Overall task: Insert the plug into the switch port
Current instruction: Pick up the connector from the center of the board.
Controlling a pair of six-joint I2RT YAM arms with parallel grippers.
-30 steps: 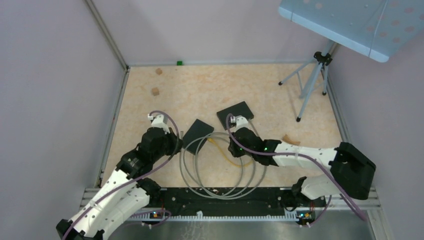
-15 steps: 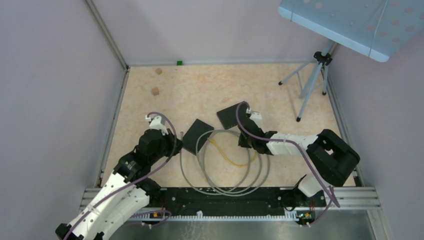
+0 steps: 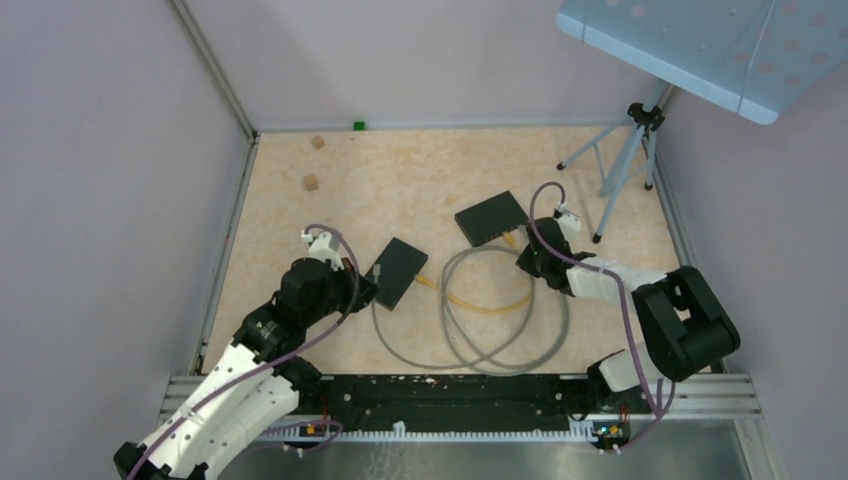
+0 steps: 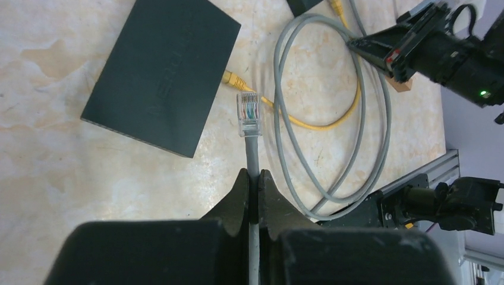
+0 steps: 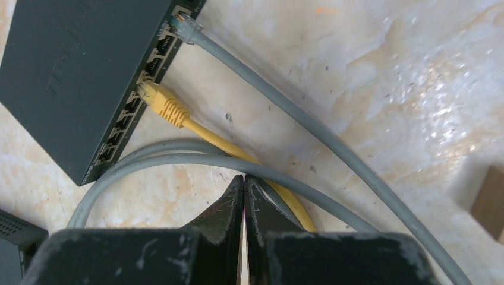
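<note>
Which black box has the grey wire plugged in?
The right switch, by the right gripper: the grey plug sits in it. The left switch holds only a yellow plug.

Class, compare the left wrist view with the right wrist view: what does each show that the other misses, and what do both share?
Left wrist only: the left gripper pinching the grey cable behind its free clear plug, near a black switch. Right wrist only: another switch's port row with a grey plug and a yellow plug seated, beyond the shut right gripper. Both: the grey cable, the yellow cable, the tabletop.
</note>
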